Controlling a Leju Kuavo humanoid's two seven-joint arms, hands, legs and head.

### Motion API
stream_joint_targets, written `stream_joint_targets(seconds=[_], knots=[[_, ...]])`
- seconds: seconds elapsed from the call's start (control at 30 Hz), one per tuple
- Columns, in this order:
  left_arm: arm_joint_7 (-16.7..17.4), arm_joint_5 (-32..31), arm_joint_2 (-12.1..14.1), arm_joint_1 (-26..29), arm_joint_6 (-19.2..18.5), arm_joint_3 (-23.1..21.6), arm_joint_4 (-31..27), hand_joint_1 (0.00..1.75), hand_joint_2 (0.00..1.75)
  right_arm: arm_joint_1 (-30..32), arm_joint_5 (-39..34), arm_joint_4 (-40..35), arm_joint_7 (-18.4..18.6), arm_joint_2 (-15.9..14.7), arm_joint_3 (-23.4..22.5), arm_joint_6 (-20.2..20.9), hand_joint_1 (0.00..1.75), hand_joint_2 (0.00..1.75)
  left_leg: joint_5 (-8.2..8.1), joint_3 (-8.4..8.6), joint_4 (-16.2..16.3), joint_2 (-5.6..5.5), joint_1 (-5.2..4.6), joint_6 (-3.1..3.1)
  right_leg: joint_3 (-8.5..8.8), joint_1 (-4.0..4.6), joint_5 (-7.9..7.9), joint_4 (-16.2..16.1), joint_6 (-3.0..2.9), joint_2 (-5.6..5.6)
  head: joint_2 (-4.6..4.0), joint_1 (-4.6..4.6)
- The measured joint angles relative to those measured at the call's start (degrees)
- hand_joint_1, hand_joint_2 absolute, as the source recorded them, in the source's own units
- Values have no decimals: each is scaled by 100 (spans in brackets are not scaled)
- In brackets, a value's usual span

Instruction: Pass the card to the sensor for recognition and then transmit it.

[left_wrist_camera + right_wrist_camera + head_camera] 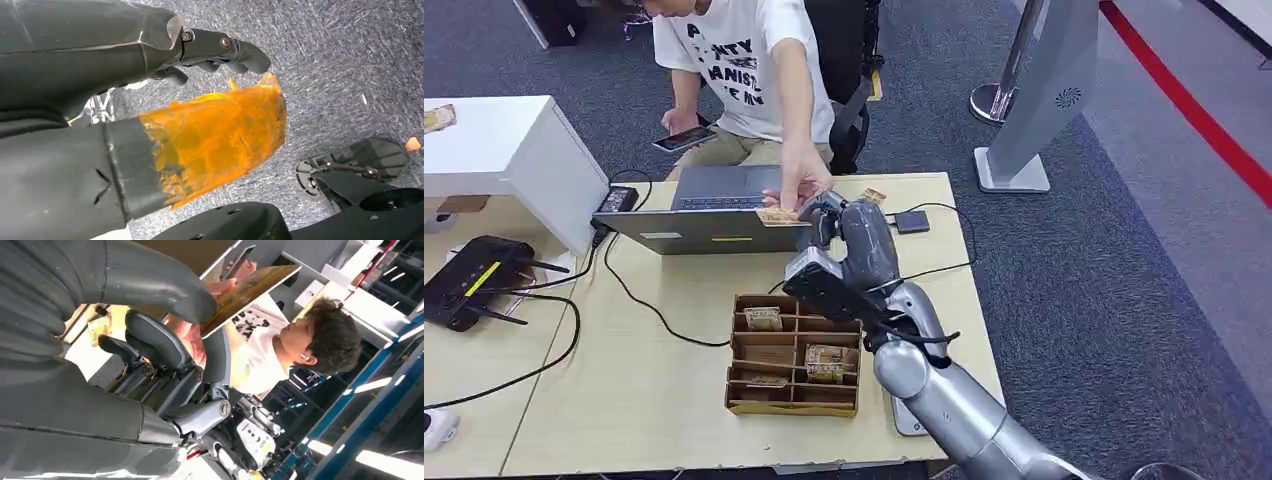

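At 12 o'clock of the box (793,355), above the laptop's (709,215) near edge: right hand (826,215) raised, thumb pressed on the card (776,216), fingers curled beneath. Card pinched between them; also touched by the person's hand (802,182) from 12 o'clock. In the right wrist view, same grip on the card (247,292): thumb on one face, person's fingertips on the far end. Handover in progress, by the look of it.

Card: thin, flat, rectangular, tan and gold printed face. Judged light and stiff, slightly flexible, smooth enough to slip. Best taken by a short edge, thumb on one face and fingers on the other, leaving the opposite end free for the receiver. Firm pinch advised, no bending.

Left hand (220,47): hanging over grey carpet, fingers open, nothing held. Orange film wrapped on the thumb.

Box: brown cardboard, partitioned, several compartments holding similar cards. Laptop: grey, metal-look, lid open. Table (674,420): pale wood-look top, matte. At 9 o'clock, a black router (469,280) with cables. Sensor: cannot be identified with certainty.
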Motion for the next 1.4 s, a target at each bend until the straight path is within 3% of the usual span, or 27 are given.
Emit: stream_joint_targets(seconds=[0.13, 0.17, 0.27, 0.5, 0.73, 0.87, 1.07, 1.33, 1.4], knots=[[0, 2, -2, 0, 0, -2, 0, 0, 0, 2, 162, 63, 33, 0, 20, -11, 0, 175, 0, 0, 0, 0, 0, 0, 0, 0, 0, 0, 0, 0, 0, 0], [0, 2, -2, 0, 0, -4, 0, 0, 0, 2, 168, 85, 35, 2, 28, 0, 0, 0, 0, 0, 0, 0, 0, 0, 0, 0, 0, 0, 0, 0, 0, -2], [0, 20, -2, 0, 0, -4, 0, 0, 0, 19, -115, 133, -9, 4, 52, 259, 0, 0, 0, 1, 0, 0, 0, 0, 0, 0, 0, 0, 0, 0, 0, 0], [-2, 116, 0, 2, 79, -2, 0, 0, 0, 304, -1706, 85, -586, 2, 72, 1085, 0, 0, 0, 1, 0, 1, 0, 0, -1, 0, 0, 0, 0, 0, 0, 0], [61, 313, -151, 17, 531, 0, 0, 0, 0, 698, -4277, -311, -1281, -223, 94, 2571, 0, 0, -1, -1, 0, 0, -1, 1, -2, 0, -1, -4, 0, 0, 0, 0], [120, 409, -249, 23, 619, 9, 0, 0, 0, 944, -5354, -402, -1543, -453, 122, 3550, 0, 0, -1, -1, 0, -1, -2, 1, -1, -1, 0, -6, 1, -1, 0, 2], [144, 431, -317, 22, 627, 13, 0, 0, 0, 1141, -5706, -433, -1602, -647, 151, 3909, 0, 0, -2, 0, 0, 0, -1, 1, -3, 0, 0, -5, 0, 2, 0, 0], [406, 341, -345, -12, 597, 13, 2, 0, 0, 1575, -7020, -219, -1578, -645, 306, 5334, 0, 0, -5, -3, 0, 0, 8, -3, -3, 8, -1, -4, 0, 2, 0, 0], [459, 304, -343, -56, 570, 11, 2, 0, 0, 1545, -7308, -98, -1479, -586, 308, 5506, 0, 0, -4, -3, 0, 0, 9, -3, -2, 8, -1, -4, -1, 2, 0, 0]])
